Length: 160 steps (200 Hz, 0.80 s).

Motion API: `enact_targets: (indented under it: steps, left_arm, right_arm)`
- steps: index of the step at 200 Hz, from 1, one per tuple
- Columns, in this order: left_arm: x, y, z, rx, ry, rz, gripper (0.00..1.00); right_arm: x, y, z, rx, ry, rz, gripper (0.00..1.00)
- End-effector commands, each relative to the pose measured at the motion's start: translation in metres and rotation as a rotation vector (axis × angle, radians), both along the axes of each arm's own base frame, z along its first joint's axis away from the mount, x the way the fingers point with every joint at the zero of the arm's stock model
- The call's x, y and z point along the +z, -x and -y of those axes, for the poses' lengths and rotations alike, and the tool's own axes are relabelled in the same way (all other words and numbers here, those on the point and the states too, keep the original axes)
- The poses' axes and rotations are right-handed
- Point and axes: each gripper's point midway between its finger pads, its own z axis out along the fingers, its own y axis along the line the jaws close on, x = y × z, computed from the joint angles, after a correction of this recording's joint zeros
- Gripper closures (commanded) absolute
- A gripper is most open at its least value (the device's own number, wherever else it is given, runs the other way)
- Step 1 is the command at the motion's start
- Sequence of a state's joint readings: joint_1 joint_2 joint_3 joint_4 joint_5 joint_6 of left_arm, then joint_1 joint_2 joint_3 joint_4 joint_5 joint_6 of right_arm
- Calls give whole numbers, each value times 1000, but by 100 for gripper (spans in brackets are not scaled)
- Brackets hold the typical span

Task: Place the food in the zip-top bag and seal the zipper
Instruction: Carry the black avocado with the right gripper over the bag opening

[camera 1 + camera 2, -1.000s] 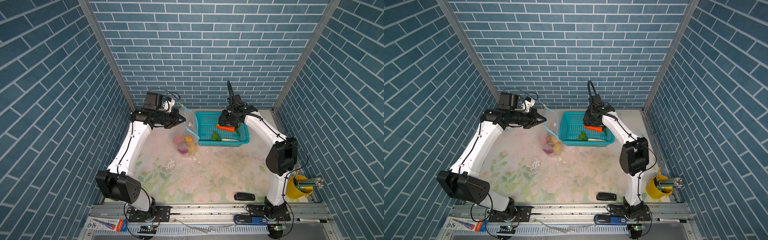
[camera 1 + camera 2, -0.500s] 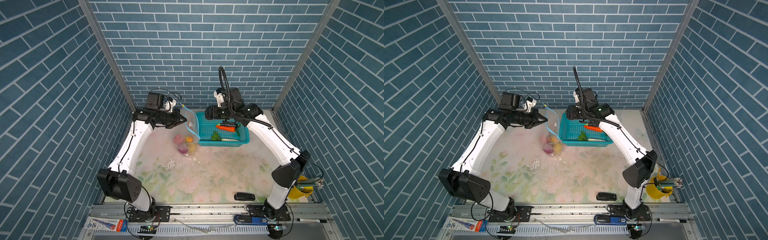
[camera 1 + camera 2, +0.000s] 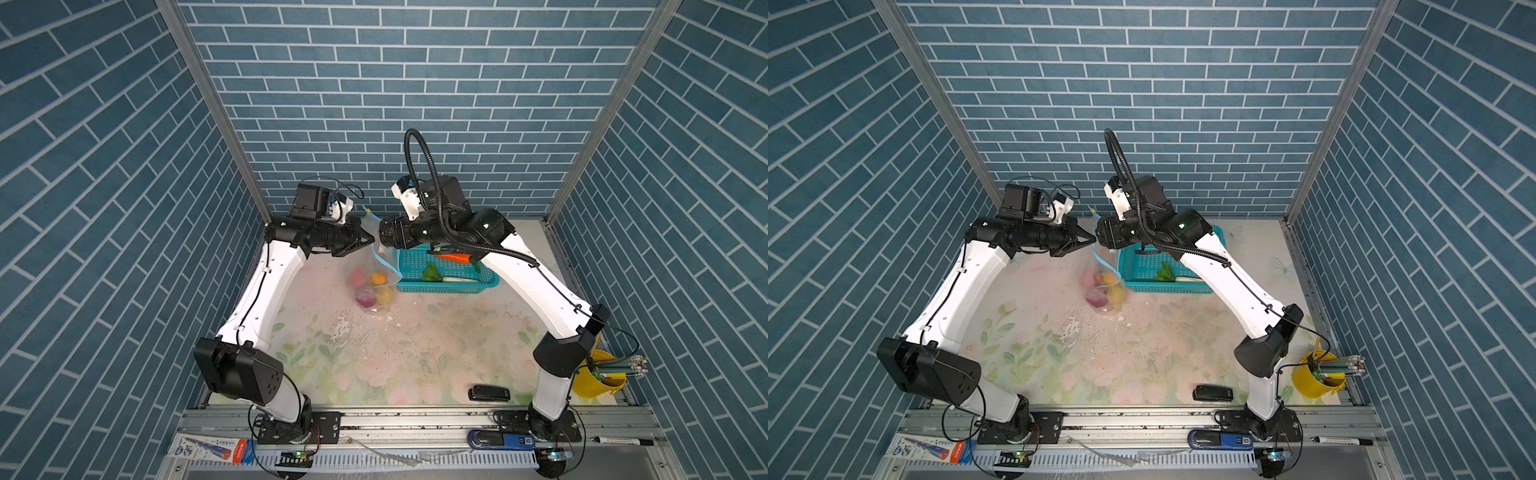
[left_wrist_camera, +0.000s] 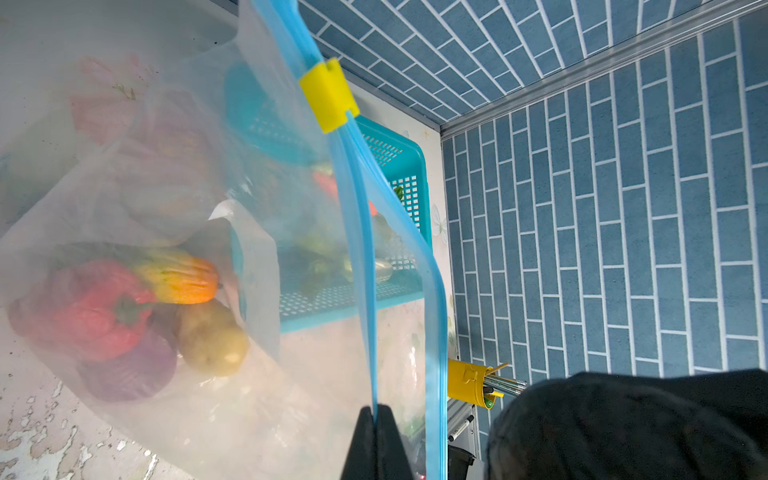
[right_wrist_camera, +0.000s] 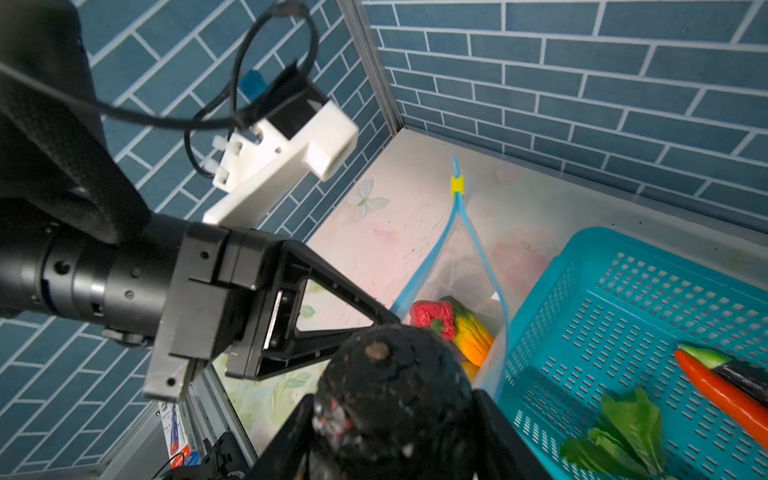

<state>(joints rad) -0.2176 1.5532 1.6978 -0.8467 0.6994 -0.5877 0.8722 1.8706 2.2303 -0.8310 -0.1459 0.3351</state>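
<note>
zip-top bag [image 3: 368,264] left of basket [image 3: 446,287] | pepper [image 4: 95,311], potato [image 4: 212,336] in bag | carrot [image 3: 453,257], greens [image 3: 430,272] in basket

Blue brick-patterned walls [image 3: 374,83] close in on three sides, silver metal posts [image 3: 215,108] in the far corners. The tabletop [image 3: 395,357] wears a faded, scuffed floral cover under even, bright light.

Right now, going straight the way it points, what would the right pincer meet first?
Carrying a dark food piece, it would probably meet the mouth edge of the zip-top bag, pinched by the left pincer; depth is unclear.
</note>
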Motion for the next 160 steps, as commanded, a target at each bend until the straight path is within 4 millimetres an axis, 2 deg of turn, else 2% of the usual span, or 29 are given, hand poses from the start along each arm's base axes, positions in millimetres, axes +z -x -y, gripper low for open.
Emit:
enact_targets:
  steps: [1,104,160]
  left_arm:
    - [19,3,2,-7,7,57,100]
    - [12,7,2,-8,24,57,100]
    - [7,6,4,-11,30,51,100]
  right_arm:
    - [-16,2,-2,31,80,4,54]
    - [-72,-5,1,16,295,-21,53]
    - [-87,-7,-3,27,328,-33,47]
